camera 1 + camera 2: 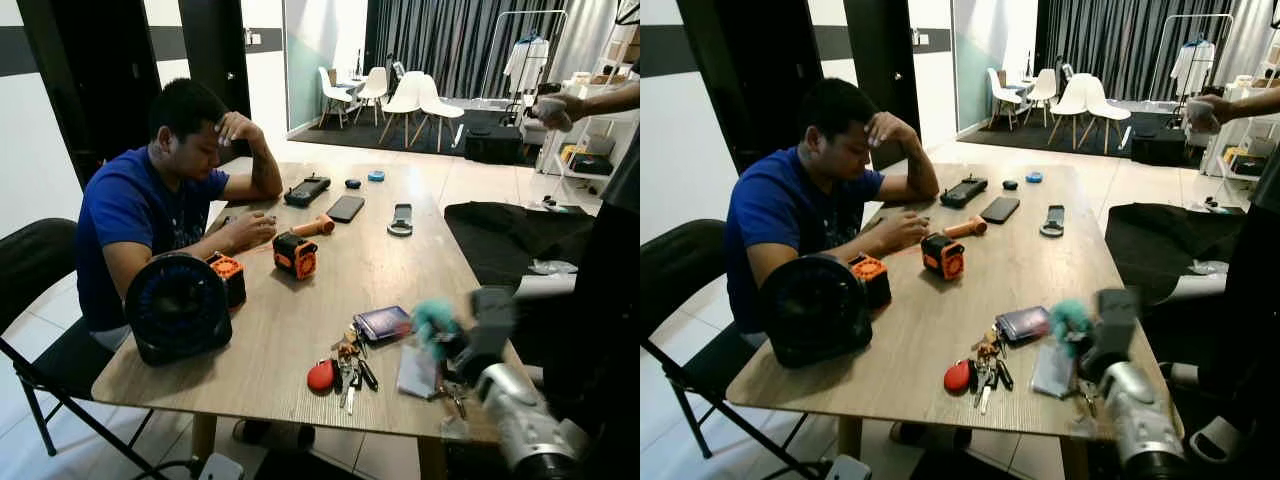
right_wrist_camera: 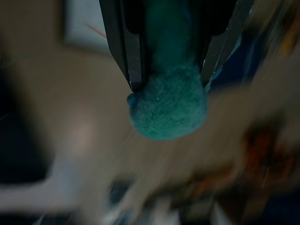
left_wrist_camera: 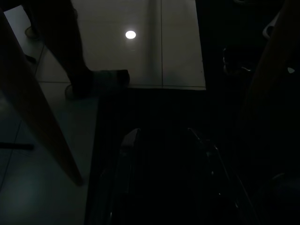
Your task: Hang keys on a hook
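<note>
Two long black fingers of the right tool [image 2: 166, 77] were clamped on a teal fuzzy pompom [image 2: 168, 108], seen sharply in the right wrist view against a blurred background. From the head camera, that same pompom [image 1: 432, 322] hovered just above the near right part of the wooden desk [image 1: 300, 300], with the silver right arm [image 1: 525, 420] blurred behind it. Something thin and metallic [image 1: 452, 392] hung below the tool, too smeared to identify with certainty. A clear card holder [image 1: 416, 372] lay just under the pompom, and a small dark blue wallet [image 1: 382, 322] sat beside it.

Near the desk's front edge lay a bunch of keys [image 1: 350, 372] with a red fob [image 1: 321, 376], apart from the right tool. No hook could be made out.

Farther along the desk were an orange and black speaker [image 1: 296, 255], a black fan [image 1: 178, 306], a black phone [image 1: 345, 208], a handheld radio [image 1: 307, 190] and a small blue disc [image 1: 376, 176]. A person in a blue shirt [image 1: 140, 215] sat at the desk's left side, head resting on one hand. Another person's arm [image 1: 590, 102] reached in at the upper right.

The left wrist view was very dark; the left tool [image 3: 161, 154] hung below the desk near a desk leg [image 3: 37, 108], above tiled floor [image 3: 159, 47], and I cannot tell how its fingers stood.
</note>
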Controlling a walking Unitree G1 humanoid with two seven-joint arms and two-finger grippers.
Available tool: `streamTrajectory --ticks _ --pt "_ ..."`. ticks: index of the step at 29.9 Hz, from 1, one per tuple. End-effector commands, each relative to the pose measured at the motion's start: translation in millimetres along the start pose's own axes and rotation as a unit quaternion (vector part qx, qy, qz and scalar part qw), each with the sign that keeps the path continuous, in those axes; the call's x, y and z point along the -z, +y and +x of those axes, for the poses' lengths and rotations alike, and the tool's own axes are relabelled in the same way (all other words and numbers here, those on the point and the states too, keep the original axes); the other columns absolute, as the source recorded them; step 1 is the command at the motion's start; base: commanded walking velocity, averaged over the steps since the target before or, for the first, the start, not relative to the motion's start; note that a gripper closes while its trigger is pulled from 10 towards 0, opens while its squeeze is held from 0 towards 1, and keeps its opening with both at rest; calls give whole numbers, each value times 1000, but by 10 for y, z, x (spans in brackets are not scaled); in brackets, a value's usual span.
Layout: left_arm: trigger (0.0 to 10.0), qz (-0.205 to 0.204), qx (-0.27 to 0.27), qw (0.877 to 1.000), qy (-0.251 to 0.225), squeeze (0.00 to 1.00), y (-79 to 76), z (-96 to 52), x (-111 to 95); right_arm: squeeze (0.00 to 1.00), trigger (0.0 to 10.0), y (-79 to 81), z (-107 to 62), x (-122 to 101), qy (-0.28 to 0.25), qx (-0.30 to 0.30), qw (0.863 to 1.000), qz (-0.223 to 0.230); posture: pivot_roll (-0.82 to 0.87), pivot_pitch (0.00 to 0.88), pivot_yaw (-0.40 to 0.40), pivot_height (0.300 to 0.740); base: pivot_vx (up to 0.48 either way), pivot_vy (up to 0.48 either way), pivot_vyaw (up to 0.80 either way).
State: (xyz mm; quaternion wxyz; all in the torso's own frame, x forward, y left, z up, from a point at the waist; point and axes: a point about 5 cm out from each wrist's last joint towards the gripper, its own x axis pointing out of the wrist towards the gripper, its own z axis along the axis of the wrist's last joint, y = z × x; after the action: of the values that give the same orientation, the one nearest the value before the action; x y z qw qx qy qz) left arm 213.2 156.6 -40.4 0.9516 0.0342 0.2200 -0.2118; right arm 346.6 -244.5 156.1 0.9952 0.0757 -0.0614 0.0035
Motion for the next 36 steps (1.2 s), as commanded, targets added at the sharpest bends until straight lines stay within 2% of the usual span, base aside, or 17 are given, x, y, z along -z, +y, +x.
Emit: streamTrajectory --ticks 1,13,16,17,19,20,21,23,24,25,27,30,31,33,34,35,36 --pt "10000 3 1 1000 10 0 8 -12 30 0 10000 -65 -1 -161 -47 17 999 12 40 7 25 740 0 0 0" --pt "10000 4 0 1000 7 0 13 -6 16 0 10000 -596 -218 -684 -180 120 976 -17 37 6 23 740 0 0 0" --pt "10000 2 -5 1000 7 0 22 -29 36 0 10000 -956 -467 -715 -199 215 955 -36 43 8 17 740 0 0 0" --pt "10000 2 -5 1000 7 0 22 -29 36 0 10000 -956 -467 -715 -199 215 955 -36 43 8 17 740 0 0 0" --pt "10000 1 -8 1000 9 0 29 -54 61 0 10000 -1262 -724 -639 -195 304 932 -33 48 10 19 740 0 0 0" --pt "10000 1 -8 1000 9 0 29 -54 61 0 10000 -1262 -724 -639 -195 304 932 -33 48 10 19 740 0 0 0" --pt "10000 1 -10 1000 10 0 33 -67 73 0 10000 -1446 -904 -547 -186 357 915 -19 51 11 21 740 0 0 0" --pt "10000 1 -10 1000 10 0 33 -67 73 0 10000 -1446 -904 -547 -186 357 915 -19 51 11 21 740 0 0 0" --pt "10000 1 -11 1000 11 0 38 -78 84 0 10000 -1618 -1109 -415 -168 408 897 -9 52 13 21 740 0 0 0" --pt "10000 1 -11 1000 11 0 38 -78 84 0 10000 -1618 -1109 -415 -168 408 897 -9 52 13 21 740 0 0 0" --pt "10000 2 -13 1000 14 0 52 -91 97 0 10000 -1830 -1511 -46 -104 486 868 6 55 15 22 740 0 0 0" --pt "10000 2 -13 1000 14 0 52 -91 97 0 10000 -1830 -1511 -46 -104 486 868 6 55 15 22 740 0 0 0" --pt "10000 3 -14 1000 17 0 58 -92 101 0 10000 -1819 -1665 247 -40 497 867 11 54 16 23 740 0 0 0" --pt "10000 3 -14 1000 17 0 58 -92 101 0 10000 -1819 -1665 247 -40 497 867 11 54 16 23 740 0 0 0" --pt "10000 4 -13 1000 21 0 59 -89 107 0 10000 -1710 -1805 648 58 493 868 23 50 16 27 740 0 0 0" --pt "10000 4 -13 1000 21 0 59 -89 107 0 10000 -1710 -1805 648 58 493 868 23 50 16 27 740 0 0 0" --pt "10000 5 -12 1000 25 0 54 -83 112 0 10000 -1532 -1937 1031 155 476 865 38 49 16 28 740 0 0 0"
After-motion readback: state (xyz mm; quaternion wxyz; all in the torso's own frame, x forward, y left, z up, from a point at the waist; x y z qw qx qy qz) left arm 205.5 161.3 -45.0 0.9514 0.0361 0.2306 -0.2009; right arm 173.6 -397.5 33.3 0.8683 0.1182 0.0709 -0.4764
